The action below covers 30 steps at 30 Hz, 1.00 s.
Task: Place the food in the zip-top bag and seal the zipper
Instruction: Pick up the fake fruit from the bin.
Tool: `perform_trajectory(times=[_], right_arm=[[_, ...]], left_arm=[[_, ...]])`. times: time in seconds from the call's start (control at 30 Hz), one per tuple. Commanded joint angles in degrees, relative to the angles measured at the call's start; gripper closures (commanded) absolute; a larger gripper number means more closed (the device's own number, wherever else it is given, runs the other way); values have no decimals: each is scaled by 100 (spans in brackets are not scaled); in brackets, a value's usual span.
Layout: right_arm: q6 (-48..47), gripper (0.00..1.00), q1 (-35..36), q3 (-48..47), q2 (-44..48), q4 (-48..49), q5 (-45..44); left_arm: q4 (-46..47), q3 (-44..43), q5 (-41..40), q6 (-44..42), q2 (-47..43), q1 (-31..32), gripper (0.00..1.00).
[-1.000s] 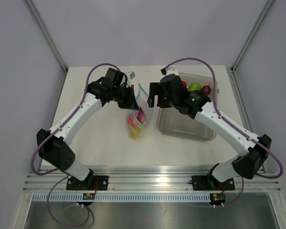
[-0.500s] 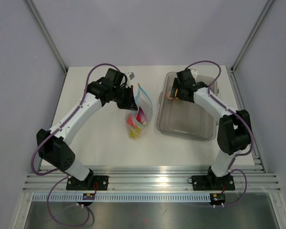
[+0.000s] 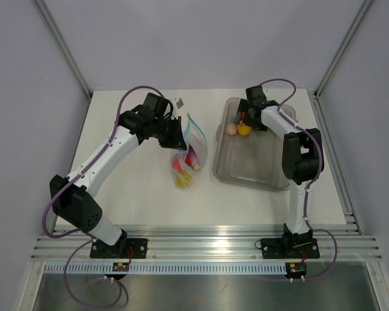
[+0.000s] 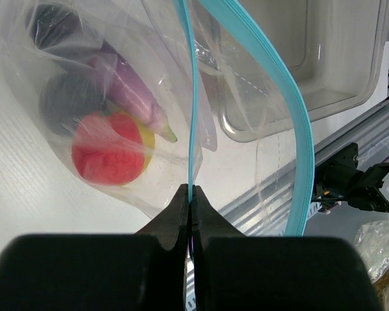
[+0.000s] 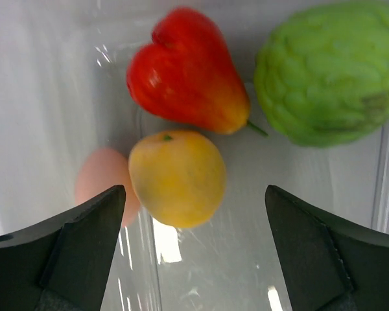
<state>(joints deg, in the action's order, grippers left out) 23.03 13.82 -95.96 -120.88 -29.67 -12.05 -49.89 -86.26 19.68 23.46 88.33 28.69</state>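
Pinches the zipper (image 4: 193, 97) with the left tool (image 4: 191, 193), clamped tight on one lip of the blue strip. Holds the zip-top bag (image 3: 198, 144) mouth-up that way, near the middle of the surface (image 3: 129, 188), just left of the grey bin (image 3: 253, 172). Leaves the other lip bowed away, mouth gaping. Cannot tell whether the bag's bottom touches the surface. Shows inside the bag a red fruit (image 4: 110, 155), a purple eggplant (image 4: 133, 87) and a dark round piece (image 4: 71, 103), bunched low. Hovers the right tool (image 5: 194, 191) spread wide over the bin's far left corner, gripping nothing. Frames between its fingers (image 5: 84, 233) a yellow fruit (image 5: 177, 178), with a pink one (image 5: 102, 181) just beside and partly behind it, a red heart-shaped one (image 5: 185, 81) just beyond, and a bumpy green one (image 5: 327, 71) next to that. Finds all four on the bin floor, outside the bag.
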Motion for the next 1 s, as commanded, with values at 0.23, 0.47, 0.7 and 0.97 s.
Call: perform_trajectory(times=[0.23,0.47,0.7,0.97], right_arm=[[79,16,-64,-845,-665,-21,450],[351,35,-73,-240,-279,251,389],[457,54,-73,726,923,637,230],[352,58,-73,1974,2656,726,475]], left_arm=[[49,-154,-17,-140,-150,-12,100],[-3,-154,-17,-149,-203,-4,100],[-3,-119,-35,-123,-264,-12,100],[84,-76,9,-79,-299,-12,100]])
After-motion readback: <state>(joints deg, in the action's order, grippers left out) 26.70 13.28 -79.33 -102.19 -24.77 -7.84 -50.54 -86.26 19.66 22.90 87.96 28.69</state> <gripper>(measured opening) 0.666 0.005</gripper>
